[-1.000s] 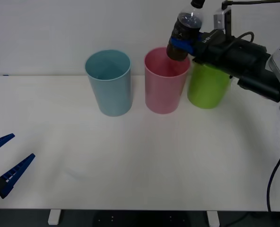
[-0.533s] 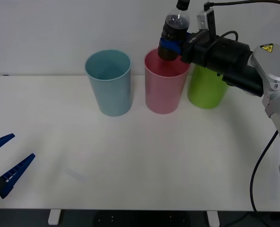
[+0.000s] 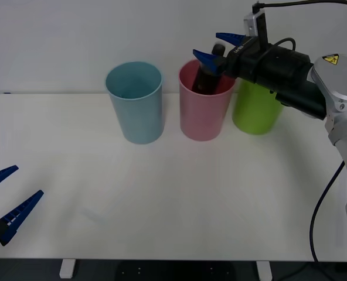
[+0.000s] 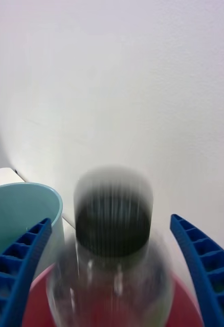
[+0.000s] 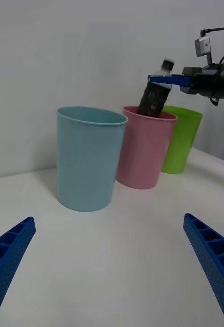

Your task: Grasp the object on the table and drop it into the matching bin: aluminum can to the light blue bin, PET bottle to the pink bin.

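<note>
Right tool sits spread wide at upper right, PET bottle partway into the pink bin, untouched. Left tool spread open, lower left over the counter.

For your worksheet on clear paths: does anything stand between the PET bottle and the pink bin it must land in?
Nothing visible does. The PET bottle is already dropping through the rim of the pink bin, tilted, directly below the open right gripper. The left gripper sits open near the table's front edge.
</note>
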{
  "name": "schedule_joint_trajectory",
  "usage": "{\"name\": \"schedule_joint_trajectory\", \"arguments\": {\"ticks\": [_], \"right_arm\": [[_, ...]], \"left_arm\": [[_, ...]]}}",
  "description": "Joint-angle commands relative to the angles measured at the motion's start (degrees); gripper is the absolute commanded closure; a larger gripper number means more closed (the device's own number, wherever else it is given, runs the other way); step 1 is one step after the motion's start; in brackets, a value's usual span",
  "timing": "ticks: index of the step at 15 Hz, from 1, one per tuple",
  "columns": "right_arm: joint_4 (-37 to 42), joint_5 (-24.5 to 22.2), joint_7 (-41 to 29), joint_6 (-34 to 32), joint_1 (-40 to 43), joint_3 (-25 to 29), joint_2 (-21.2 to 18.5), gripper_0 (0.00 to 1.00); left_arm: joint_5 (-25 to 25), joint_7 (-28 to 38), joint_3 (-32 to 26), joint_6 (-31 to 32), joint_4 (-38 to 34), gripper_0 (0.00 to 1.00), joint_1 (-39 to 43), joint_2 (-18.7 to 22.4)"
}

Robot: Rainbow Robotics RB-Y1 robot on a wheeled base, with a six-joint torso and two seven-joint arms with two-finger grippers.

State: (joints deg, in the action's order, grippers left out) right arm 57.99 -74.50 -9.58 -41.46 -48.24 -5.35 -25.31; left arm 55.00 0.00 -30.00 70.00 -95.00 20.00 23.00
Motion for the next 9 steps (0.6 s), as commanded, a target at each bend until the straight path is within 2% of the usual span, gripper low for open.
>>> {"name": "schedule_joint_trajectory", "arguments": {"ticks": [1,4,9], "right_arm": [[0.02,0.76,0.44,-0.2,0.43,0.17,-0.17,0.0],[1.16,2.52,1.23,-1.34,1.83,1.22,-0.7,0.0],[13.38,4.1,0.87,-1.43,11.15,3.77,-2.55,0.0]], "left_arm": [[0.0,0.0,0.0,0.0,0.0,0.0,0.0,0.0],[0.0,0.0,0.0,0.0,0.0,0.0,0.0,0.0],[0.0,0.0,0.0,0.0,0.0,0.0,0.0,0.0]]}}
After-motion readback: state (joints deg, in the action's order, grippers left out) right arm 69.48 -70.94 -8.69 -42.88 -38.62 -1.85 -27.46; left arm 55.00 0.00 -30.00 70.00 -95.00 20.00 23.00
